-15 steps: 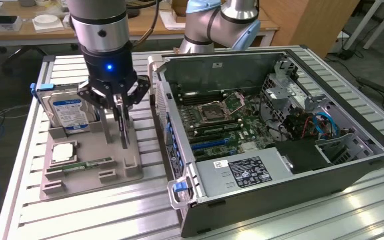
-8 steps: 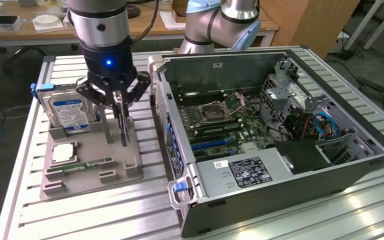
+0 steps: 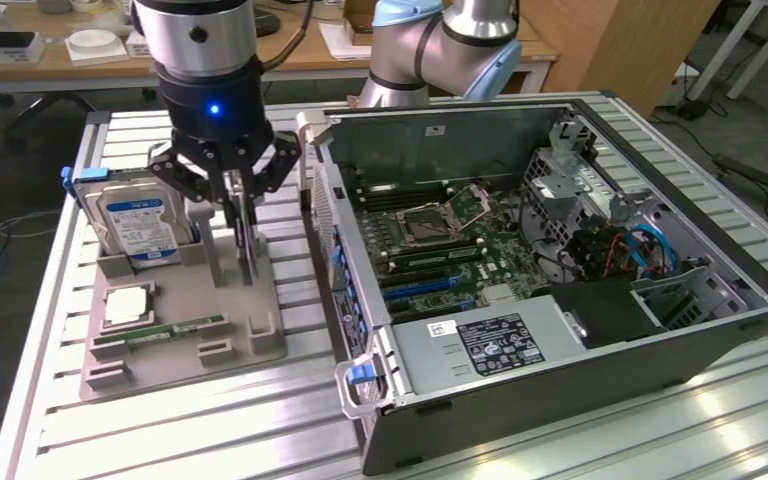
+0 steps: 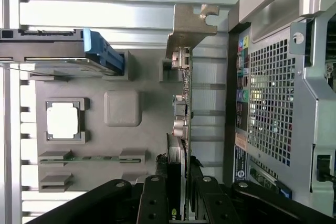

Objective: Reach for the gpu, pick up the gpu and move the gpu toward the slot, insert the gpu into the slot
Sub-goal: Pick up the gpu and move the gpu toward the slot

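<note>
The gpu (image 3: 244, 245) hangs upright and edge-on above the grey holder tray (image 3: 224, 300), at the exterior view's left of the open computer case (image 3: 704, 320). In the wrist view the gpu (image 4: 185, 103) runs as a thin edge with its silver bracket (image 4: 189, 27) at the far end. My gripper (image 3: 239, 200) holds it from straight above. The gripper (image 4: 179, 170) has a dark finger pressed against each face of the card, so it is shut on the card. The slot (image 3: 422, 284) is a long blue strip on the green motherboard (image 3: 491, 265) inside the case.
On the tray stand a silver drive with a blue-white label (image 3: 137, 225), a square processor (image 3: 128, 303) and a green memory stick (image 3: 171, 328). The case's perforated wall (image 4: 270, 103) rises close beside the card. A power supply (image 3: 491, 345) fills the case's near end.
</note>
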Robot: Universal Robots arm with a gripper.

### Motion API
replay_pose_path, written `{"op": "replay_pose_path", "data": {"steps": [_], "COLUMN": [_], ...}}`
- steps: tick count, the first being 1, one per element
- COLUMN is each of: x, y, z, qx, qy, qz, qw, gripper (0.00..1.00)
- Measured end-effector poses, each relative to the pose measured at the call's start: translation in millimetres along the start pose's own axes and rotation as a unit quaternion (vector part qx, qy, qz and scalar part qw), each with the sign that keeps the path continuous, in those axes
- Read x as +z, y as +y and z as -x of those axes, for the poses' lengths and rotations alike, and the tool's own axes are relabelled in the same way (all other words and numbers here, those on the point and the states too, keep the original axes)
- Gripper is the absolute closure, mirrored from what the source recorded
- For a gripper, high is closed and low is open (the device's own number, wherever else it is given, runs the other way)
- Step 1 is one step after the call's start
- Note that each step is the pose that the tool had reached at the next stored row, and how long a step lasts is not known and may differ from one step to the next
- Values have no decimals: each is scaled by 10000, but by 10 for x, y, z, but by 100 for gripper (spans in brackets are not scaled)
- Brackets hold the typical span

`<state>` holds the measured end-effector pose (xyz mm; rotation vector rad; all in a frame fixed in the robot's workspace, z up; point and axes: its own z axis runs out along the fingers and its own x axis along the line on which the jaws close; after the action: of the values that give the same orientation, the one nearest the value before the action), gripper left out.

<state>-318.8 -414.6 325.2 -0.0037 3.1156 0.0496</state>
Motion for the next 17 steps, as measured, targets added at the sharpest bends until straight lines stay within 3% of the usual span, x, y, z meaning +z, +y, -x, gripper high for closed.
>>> {"op": "replay_pose_path", "data": {"steps": [17], "x": [-297], "y": [10], "z": [8], "qx": [0], "qy": [0], "qz": [0], "qw": [10000], "gripper": [74]}}
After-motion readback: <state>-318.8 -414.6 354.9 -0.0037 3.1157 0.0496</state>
